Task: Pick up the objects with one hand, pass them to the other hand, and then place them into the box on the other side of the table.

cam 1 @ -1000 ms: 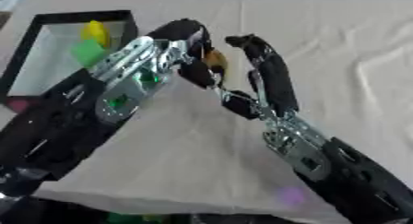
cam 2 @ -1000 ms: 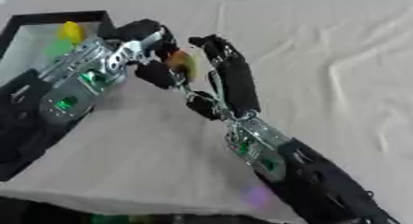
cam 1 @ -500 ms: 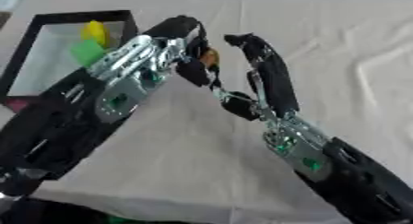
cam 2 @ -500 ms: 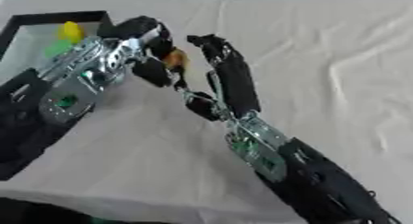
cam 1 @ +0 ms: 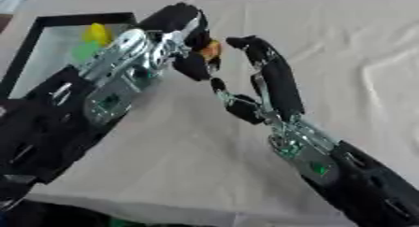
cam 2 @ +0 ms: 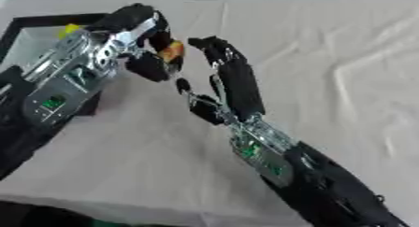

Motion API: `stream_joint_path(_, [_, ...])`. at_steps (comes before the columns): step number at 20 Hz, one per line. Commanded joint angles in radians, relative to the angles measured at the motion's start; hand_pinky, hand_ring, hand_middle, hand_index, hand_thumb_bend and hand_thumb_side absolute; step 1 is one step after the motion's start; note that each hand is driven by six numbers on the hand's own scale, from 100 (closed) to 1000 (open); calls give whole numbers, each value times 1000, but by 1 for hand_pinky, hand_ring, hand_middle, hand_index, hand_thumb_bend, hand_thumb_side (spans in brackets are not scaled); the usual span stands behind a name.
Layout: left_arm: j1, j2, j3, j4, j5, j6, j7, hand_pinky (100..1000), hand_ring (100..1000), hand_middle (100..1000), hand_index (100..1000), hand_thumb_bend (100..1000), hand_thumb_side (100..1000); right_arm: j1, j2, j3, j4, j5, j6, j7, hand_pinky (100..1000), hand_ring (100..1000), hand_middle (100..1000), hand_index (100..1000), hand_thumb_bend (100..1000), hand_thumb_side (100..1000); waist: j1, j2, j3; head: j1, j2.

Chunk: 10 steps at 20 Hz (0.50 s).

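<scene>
A small orange object [cam 1: 211, 49] is pinched in the curled fingers of my left hand [cam 1: 131, 67], which reaches in from the left, above the cloth. My right hand [cam 1: 274, 81] comes up from the lower right with its fingers curved and open. Its fingertips [cam 1: 242, 41] stand just right of the orange object, a small gap apart from it. The black-rimmed box [cam 1: 82, 18] lies at the upper left, partly hidden behind my left arm. Inside it show a yellow object [cam 1: 97, 33] and a green object [cam 1: 85, 51].
A wrinkled beige cloth [cam 1: 352, 48] covers the table. The table's near edge runs along the bottom of the view, with my two black forearms crossing it.
My left hand has shifted slightly up and towards the box with the orange object in it. The right hand has hardly moved.
</scene>
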Motion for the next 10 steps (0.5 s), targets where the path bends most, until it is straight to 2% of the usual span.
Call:
stream_joint_path(1, [-17, 52, 42, -58, -30, 0, -2, 629, 613, 451, 304, 177, 144, -15, -17, 2, -29, 11, -8, 7, 657, 748, 668, 790, 447, 100, 0, -24, 3, -2, -11])
stream_joint_path(4, [-14, 87, 73, -66, -48, 4, -2, 632, 613, 454, 304, 176, 144, -14, -20, 4, -33, 11, -13, 9, 656, 749, 669, 791, 440, 100, 1, -25, 4, 3, -11])
stream_joint_path(10, [11, 149, 134, -16, -45, 33, 19, 632, 611, 453, 301, 157, 145, -15, -27, 2, -47, 5, -10, 8, 655, 749, 670, 790, 440, 100, 0, -24, 4, 29, -15])
